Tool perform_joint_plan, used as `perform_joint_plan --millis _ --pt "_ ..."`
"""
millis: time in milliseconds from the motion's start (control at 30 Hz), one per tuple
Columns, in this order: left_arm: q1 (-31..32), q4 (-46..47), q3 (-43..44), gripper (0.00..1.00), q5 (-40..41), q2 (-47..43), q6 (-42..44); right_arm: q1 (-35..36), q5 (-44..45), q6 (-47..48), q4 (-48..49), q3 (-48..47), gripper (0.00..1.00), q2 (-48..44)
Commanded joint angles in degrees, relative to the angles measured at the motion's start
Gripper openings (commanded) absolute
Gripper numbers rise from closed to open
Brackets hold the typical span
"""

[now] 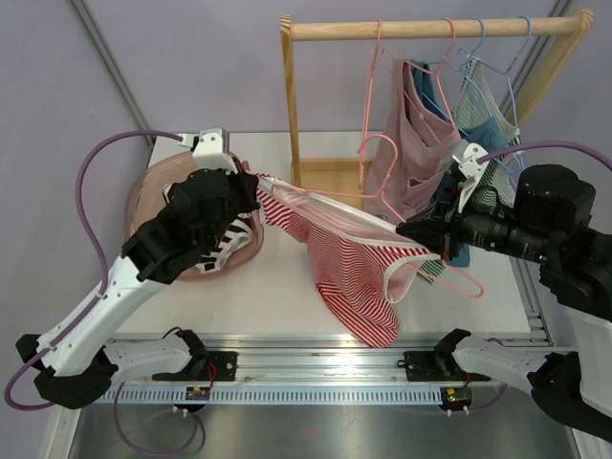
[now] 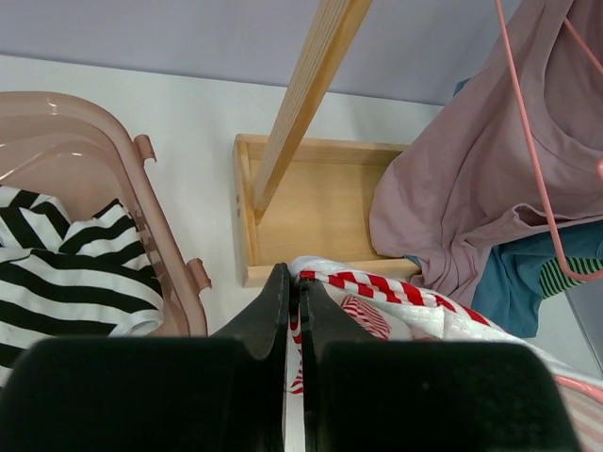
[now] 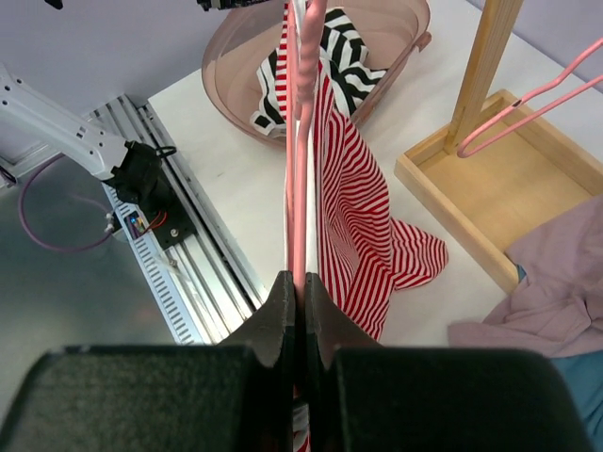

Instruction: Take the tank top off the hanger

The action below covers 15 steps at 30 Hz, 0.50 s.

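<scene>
Left pincer (image 2: 294,282): clenched on one edge of the red striped tank top (image 1: 356,277), close by the pink basket (image 1: 142,196). Right pincer (image 1: 409,229): clenched too, on the pink hanger (image 3: 301,141). Maybe a bit of the top's white edge pinched in there as well; hard to tell.

Between the two pincers: the top, pulled out long from left to right, up in the air over the table (image 1: 287,316), with its bottom part sagging down toward the near side. Looks threaded on the hanger at the right end, so not off yet. Lies along the hanger's long bar, from the right pincer straight toward the left one and the basket. Left pincer nearer the loose end, so likely the one to pull, away to the left along that bar.

From above: both arms, the whole stretch of cloth, and the wooden rack (image 1: 430,29) with other clothes behind. From the right wrist: the hanger bar and the top lined up, pointing at the basket. From the left wrist: the pinched cloth, and part of the hanger in the right pincer.
</scene>
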State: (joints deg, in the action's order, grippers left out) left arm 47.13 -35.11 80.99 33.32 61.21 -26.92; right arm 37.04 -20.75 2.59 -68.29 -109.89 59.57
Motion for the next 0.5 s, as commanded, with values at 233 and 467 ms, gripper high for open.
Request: perform_joint_plan --millis 233,467 --pt "-2.8 8.9 -12.2 0.0 -22.1 -9.2 -0.5 0.6 -5.2 -8.2 43.2 32.8 0.0 -16.1" --pt "0.4 19.6 -25.0 0.0 -43.5 -15.3 2.6 0.6 -7.5 -22.8 95.9 54.3 0.0 -18.3"
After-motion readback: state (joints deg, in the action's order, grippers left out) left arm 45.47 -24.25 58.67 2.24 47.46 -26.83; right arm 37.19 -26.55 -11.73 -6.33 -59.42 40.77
